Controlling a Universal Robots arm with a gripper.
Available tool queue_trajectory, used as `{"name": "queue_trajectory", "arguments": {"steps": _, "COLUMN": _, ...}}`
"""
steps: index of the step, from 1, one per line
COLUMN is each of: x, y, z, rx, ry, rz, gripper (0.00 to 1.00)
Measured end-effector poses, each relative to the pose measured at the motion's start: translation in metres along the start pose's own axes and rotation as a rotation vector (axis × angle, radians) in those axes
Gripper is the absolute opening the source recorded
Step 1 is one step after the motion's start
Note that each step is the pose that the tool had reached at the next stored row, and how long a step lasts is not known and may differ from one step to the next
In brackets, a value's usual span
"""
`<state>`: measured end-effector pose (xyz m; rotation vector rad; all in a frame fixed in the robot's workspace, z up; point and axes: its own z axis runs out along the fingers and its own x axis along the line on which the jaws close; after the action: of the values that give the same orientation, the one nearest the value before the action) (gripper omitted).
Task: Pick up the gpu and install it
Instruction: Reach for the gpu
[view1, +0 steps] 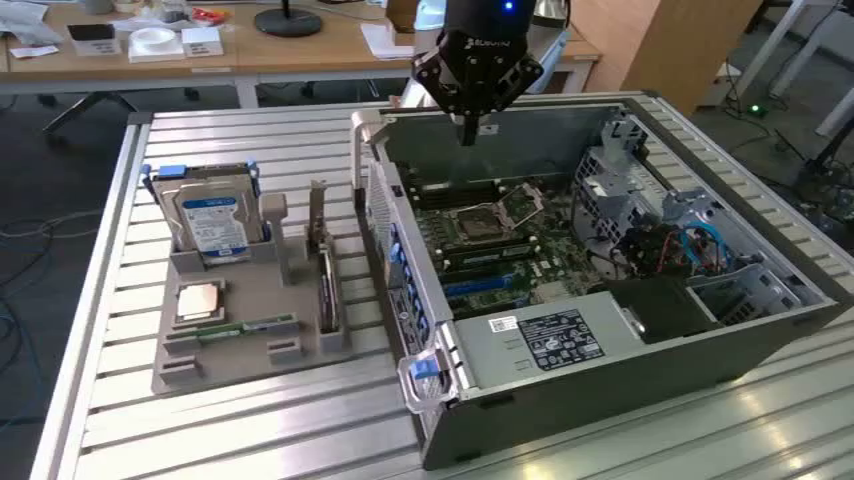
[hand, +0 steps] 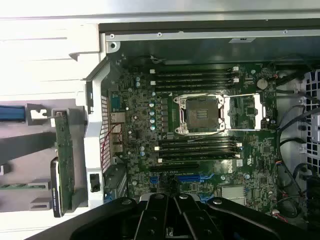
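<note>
Recorded computer case (view1: 641, 365) as dark grey, with a blue latch (view1: 424, 368) on one corner. Noted motherboard (hand: 145, 115) inside the case as dark green, with blue slots (hand: 192, 177). Logged gripper (view1: 470, 132) above the case as black. Beside the case, on the exterior view's left, logged:
- grey holder (view1: 240, 355)
- silver hard drive (view1: 200, 192) with blue-white label (view1: 216, 222)
- green memory stick (view1: 254, 327)
- gpu (hand: 63, 155) with green board and black shroud

Logged table (view1: 267, 430) under the case as silver, ribbed in parallel slats.
</note>
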<state>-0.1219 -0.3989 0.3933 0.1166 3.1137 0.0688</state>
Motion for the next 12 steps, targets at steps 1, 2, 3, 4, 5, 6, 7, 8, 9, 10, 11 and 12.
{"name": "queue_trajectory", "arguments": {"steps": 1, "x": 0.0, "y": 0.0, "z": 0.0, "rx": 0.0, "ry": 0.0, "rz": 0.0, "gripper": 0.11}}
{"name": "queue_trajectory", "arguments": {"steps": 2, "x": 0.0, "y": 0.0, "z": 0.0, "rx": 0.0, "ry": -0.0001, "rz": 0.0, "gripper": 0.11}}
{"name": "queue_trajectory", "arguments": {"steps": 3, "x": 0.0, "y": 0.0, "z": 0.0, "rx": 0.0, "ry": 0.0, "rz": 0.0, "gripper": 0.11}}
{"name": "queue_trajectory", "arguments": {"steps": 4, "x": 0.0, "y": 0.0, "z": 0.0, "rx": 0.0, "ry": 0.0, "rz": 0.0, "gripper": 0.11}}
{"name": "queue_trajectory", "arguments": {"steps": 5, "x": 0.0, "y": 0.0, "z": 0.0, "rx": 0.0, "ry": 0.0, "rz": 0.0, "gripper": 0.11}}
{"name": "queue_trajectory", "arguments": {"steps": 6, "x": 0.0, "y": 0.0, "z": 0.0, "rx": 0.0, "ry": 0.0, "rz": 0.0, "gripper": 0.11}}
{"name": "queue_trajectory", "arguments": {"steps": 7, "x": 0.0, "y": 0.0, "z": 0.0, "rx": 0.0, "ry": 0.0, "rz": 0.0, "gripper": 0.11}}
{"name": "queue_trajectory", "arguments": {"steps": 8, "x": 0.0, "y": 0.0, "z": 0.0, "rx": 0.0, "ry": 0.0, "rz": 0.0, "gripper": 0.11}}
{"name": "queue_trajectory", "arguments": {"steps": 9, "x": 0.0, "y": 0.0, "z": 0.0, "rx": 0.0, "ry": 0.0, "rz": 0.0, "gripper": 0.11}}
{"name": "queue_trajectory", "arguments": {"steps": 10, "x": 0.0, "y": 0.0, "z": 0.0, "rx": 0.0, "ry": 0.0, "rz": 0.0, "gripper": 0.11}}
{"name": "queue_trajectory", "arguments": {"steps": 11, "x": 0.0002, "y": 0.0, "z": 0.0, "rx": -0.0001, "ry": -0.0001, "rz": 0.0, "gripper": 0.11}}
{"name": "queue_trajectory", "arguments": {"steps": 12, "x": 0.0006, "y": 0.0, "z": 0.0001, "rx": -0.0001, "ry": -0.0001, "rz": 0.0, "gripper": 0.11}}
